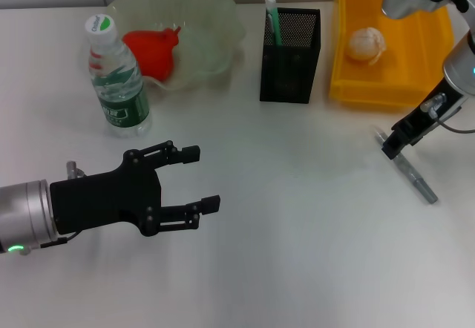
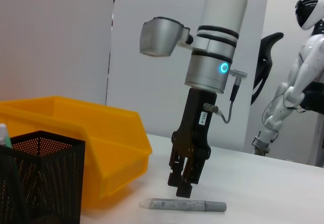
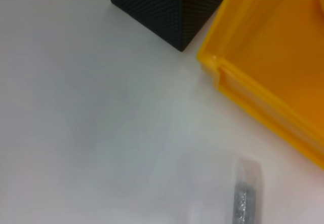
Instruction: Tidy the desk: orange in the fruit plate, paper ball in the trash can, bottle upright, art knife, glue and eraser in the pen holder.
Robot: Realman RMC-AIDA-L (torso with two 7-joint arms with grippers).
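The right tool (image 1: 391, 145) is lowered at the 3 o'clock side of the surface (image 1: 297, 231), directly over one end of the art knife (image 1: 407, 171). In the left wrist view its fingers (image 2: 183, 183) are still mostly open, with tips just above the grey knife body (image 2: 183, 204); no grasp is visible.

The art knife lies flat on the surface, just at 6 o'clock of the yellow trash can (image 1: 349, 83). The paper ball (image 1: 367, 44) rests inside the trash can.

The left tool (image 1: 200, 179) hovers at 8 o'clock, with fingers spread wide apart and nothing held.

The bottle (image 1: 115, 76) stands upright at 10 o'clock, just beside the fruit plate (image 1: 215, 16). A red fruit (image 1: 152, 52) lies in the plate.

The black mesh pen holder (image 1: 291, 53) stands at 12 o'clock between plate and trash can. A green-and-white stick (image 1: 272, 16) protrudes from it.
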